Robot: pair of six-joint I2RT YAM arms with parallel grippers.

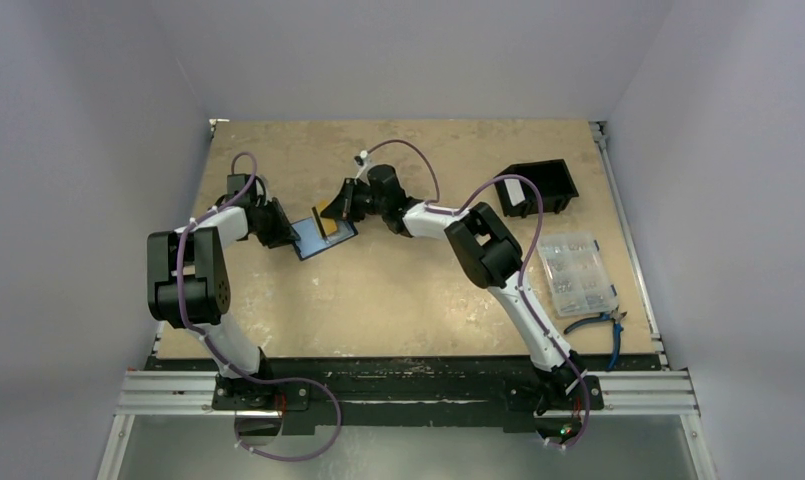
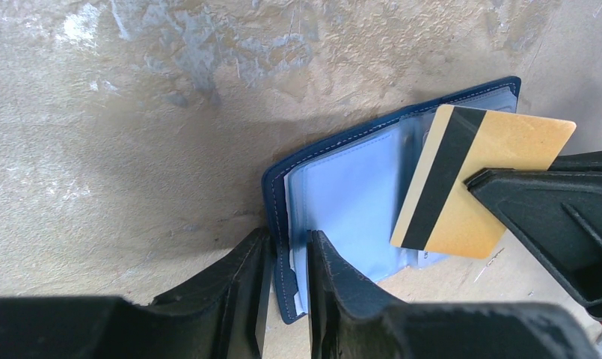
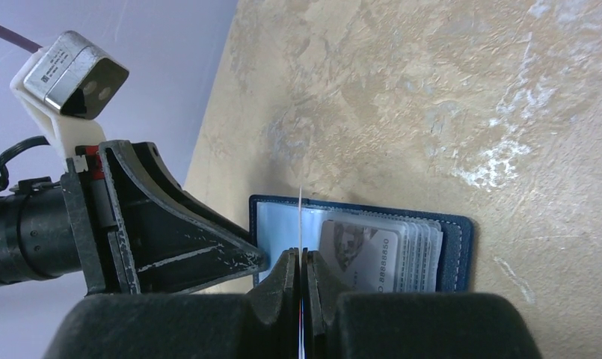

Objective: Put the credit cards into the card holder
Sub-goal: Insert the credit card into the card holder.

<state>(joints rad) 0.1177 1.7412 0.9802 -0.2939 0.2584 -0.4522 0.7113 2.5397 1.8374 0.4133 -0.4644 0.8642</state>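
Left gripper (image 2: 289,236): jaws drawn to a narrow gap and set around the left edge of the open card holder (image 2: 350,187), not yet clamped, one finger outside the navy cover and the other on the pale blue inner leaf. Right gripper (image 3: 301,256): jaws pressed together on a gold card (image 2: 483,146) with a black stripe, gripped at one end so that most of the card juts out past the fingertips. The card stands tilted over the holder's right half; its lower edge appears to reach the sleeves, though contact cannot be confirmed from these views. The card holder lies spread open on the table (image 2: 133,112), at mid-depth left of centre, between the two grippers, with other cards (image 3: 357,254) already stacked in its clear sleeves. Left arm (image 1: 190,272): elbow folded high near the left table edge, forearm pointing right toward the holder. Right arm (image 1: 490,246): stretched diagonally from its base across the table to the left, wrist above the holder's far side, gripper angled down.
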